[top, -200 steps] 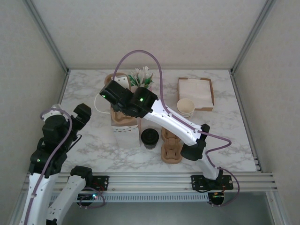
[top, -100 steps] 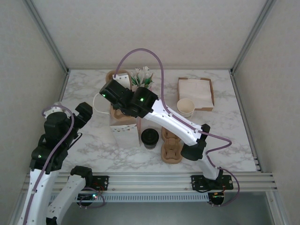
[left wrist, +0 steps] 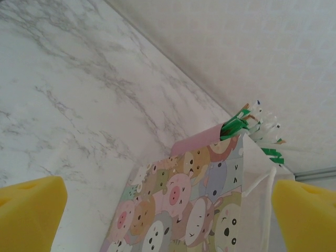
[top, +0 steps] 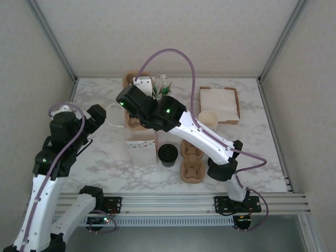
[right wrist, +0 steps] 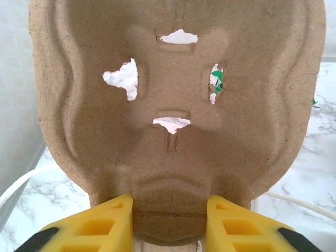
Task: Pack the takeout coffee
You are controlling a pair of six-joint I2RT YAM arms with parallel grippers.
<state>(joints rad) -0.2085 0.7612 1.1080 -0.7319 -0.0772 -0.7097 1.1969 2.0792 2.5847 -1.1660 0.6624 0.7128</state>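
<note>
The takeout coffee stands upright on the marble table, its black lid on, just beside the paper bag at the bag's 3 o'clock; it is in neither the bag nor a holder. A second pulp tray lies at the coffee's 3 o'clock.

The right gripper is clenched on one end of a pulp cup carrier; the yellow fingers squeeze the moulded tab from both sides. The left gripper is released, its pads spread wide and holding nothing; in the overhead view it hovers at the bag's 9 o'clock.

The chief risk, as I judge it, is the carrier snagging the bag's rim or its white handle loop on the way in; the bag is light and unbraced, so it could fold or tip toward the coffee. The grip on one end alone also leaves the carrier free to swing. The right forearm runs above and close to the coffee, so a low sweep might knock the cup over.

The right wrist camera shows the clamp plainly, which the arm's own bulk hides from overhead; there the carrier seems to hang over the bag's mouth, though I cannot be sure how deep it sits. The overhead view alone gives the coffee's place. The left wrist camera shows the bag's cartoon-animal side and green-and-white sticks at its 12 o'clock.
</note>
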